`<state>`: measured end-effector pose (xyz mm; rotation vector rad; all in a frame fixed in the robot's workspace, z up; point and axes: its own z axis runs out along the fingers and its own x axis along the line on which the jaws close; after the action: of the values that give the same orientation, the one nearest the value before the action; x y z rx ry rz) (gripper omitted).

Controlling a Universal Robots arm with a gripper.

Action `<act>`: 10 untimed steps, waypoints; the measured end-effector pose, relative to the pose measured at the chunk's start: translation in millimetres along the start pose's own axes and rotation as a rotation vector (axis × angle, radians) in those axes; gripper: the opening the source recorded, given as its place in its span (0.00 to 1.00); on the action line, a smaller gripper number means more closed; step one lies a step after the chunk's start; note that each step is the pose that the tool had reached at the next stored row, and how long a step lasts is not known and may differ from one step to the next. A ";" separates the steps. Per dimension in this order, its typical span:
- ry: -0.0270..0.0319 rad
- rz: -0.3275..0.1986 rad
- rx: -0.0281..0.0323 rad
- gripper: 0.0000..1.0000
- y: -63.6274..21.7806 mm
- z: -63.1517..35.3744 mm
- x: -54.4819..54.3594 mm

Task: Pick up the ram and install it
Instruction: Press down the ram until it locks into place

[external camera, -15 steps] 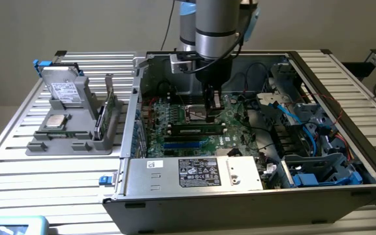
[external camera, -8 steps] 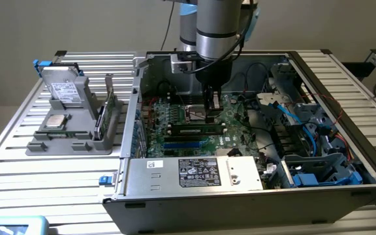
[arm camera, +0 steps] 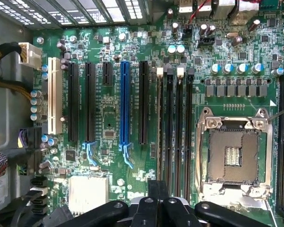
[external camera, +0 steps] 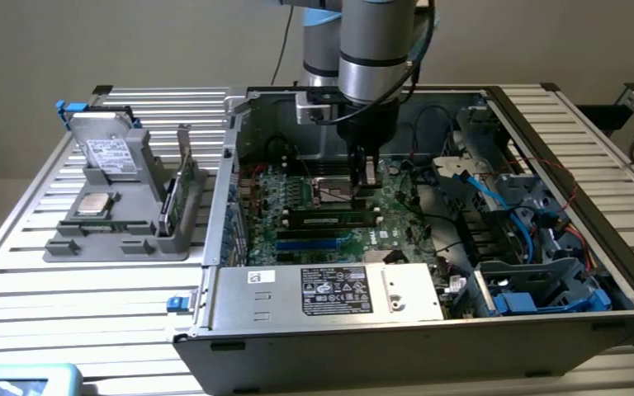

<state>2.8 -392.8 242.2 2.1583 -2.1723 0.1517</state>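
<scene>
The ram [external camera: 333, 220] apparently stood in a slot [arm camera: 160, 127] beside the processor socket [arm camera: 232, 153], the gripper [external camera: 363, 190] above it pinched closed (holding nothing), so seating seemed in hand, needing a straight downward press.

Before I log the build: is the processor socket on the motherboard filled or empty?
Empty. In the wrist view the processor socket shows bare contacts in its middle, with no chip seated in it.

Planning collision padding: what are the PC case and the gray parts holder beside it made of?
PC case: likely sheet metal, dull gray, thin folded edges. The gray parts holder: probably plastic, matte, thick blocky walls; not certain.
</scene>
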 end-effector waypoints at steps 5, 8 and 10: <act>-0.0003 0.005 -0.0013 0.11 -5.5 1.4 -0.3; 0.0001 0.019 -0.0060 0.11 -5.5 3.0 -1.0; 0.0002 0.024 -0.0072 0.11 -5.5 3.6 -2.4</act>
<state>8.3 -390.8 238.4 2.1292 -2.1957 0.1453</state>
